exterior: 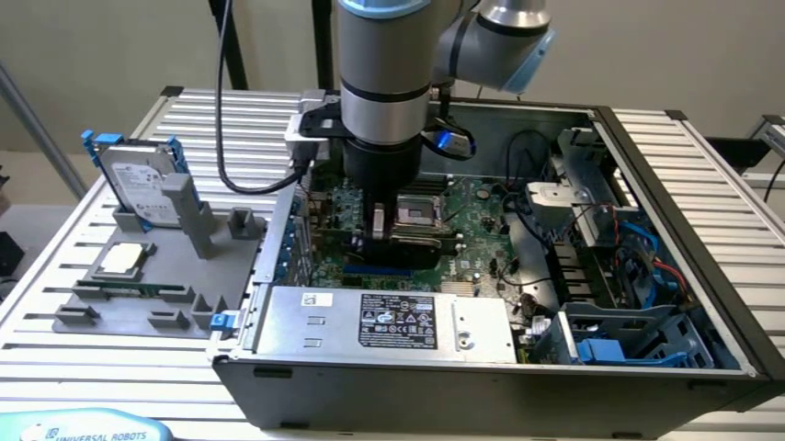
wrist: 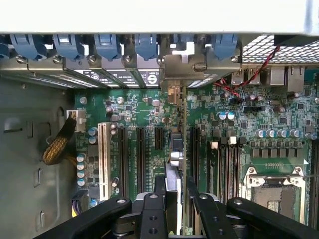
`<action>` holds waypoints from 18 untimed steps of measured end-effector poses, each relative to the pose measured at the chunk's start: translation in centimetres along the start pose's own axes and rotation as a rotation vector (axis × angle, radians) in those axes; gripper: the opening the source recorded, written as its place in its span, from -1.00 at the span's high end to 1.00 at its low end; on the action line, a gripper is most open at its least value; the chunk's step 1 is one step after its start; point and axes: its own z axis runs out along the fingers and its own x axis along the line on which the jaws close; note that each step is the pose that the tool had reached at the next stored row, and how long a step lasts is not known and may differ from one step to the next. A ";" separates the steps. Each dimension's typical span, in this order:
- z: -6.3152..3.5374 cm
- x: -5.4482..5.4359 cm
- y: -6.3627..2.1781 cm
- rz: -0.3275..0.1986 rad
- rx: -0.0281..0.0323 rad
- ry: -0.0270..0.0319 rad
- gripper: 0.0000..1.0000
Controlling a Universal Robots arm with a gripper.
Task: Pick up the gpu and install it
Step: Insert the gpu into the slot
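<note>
Arm reaches down into the open PC case (exterior: 687, 211), wrist directly over the motherboard (exterior: 472, 207). Gripper (wrist: 175, 209) is clenched on the gpu (wrist: 174, 169), fingers (wrist: 154, 204) pinching the card's top edge from both sides, so the card hangs on edge, seen nearly edge-on in the wrist view. That grip makes sense: vertical card = connector edge facing down toward the expansion slots (wrist: 140, 149). Silver end bracket (wrist: 187, 64) sits up against the case's rear wall, in line w/ the row of slot covers w/ blue clips (wrist: 107, 47), prob. so the bracket mates w/ the rear opening. Can't tell if the card edge is fully seated in a slot or just above it; looks like mid-insert, judging by how low it is.

Exterior view: gripper body is low over the board, just behind the PSU (exterior: 381, 317). Hard drive w/ blue rails (exterior: 138, 179) stands in the grey fixture (exterior: 172, 276) on the exterior view's left, well apart from the case, untouched.
</note>
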 end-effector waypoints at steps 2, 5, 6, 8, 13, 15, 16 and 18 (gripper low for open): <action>0.05 -0.1 0.23 -0.001 0.0001 -0.0003 0.47; 0.25 -0.2 0.37 -0.002 0.0001 0.0012 0.47; 0.32 -0.1 0.38 -0.002 0.0001 0.0019 0.47; 0.47 -0.1 0.40 -0.002 0.0002 0.0026 0.47; 0.70 -0.2 0.44 -0.002 -0.0002 0.0037 0.47; 0.78 -0.2 0.43 -0.002 0.0009 0.0025 0.47; 0.79 -0.2 0.43 -0.002 0.0007 0.0026 0.47; 0.77 -0.3 0.44 -0.002 0.0002 0.0031 0.47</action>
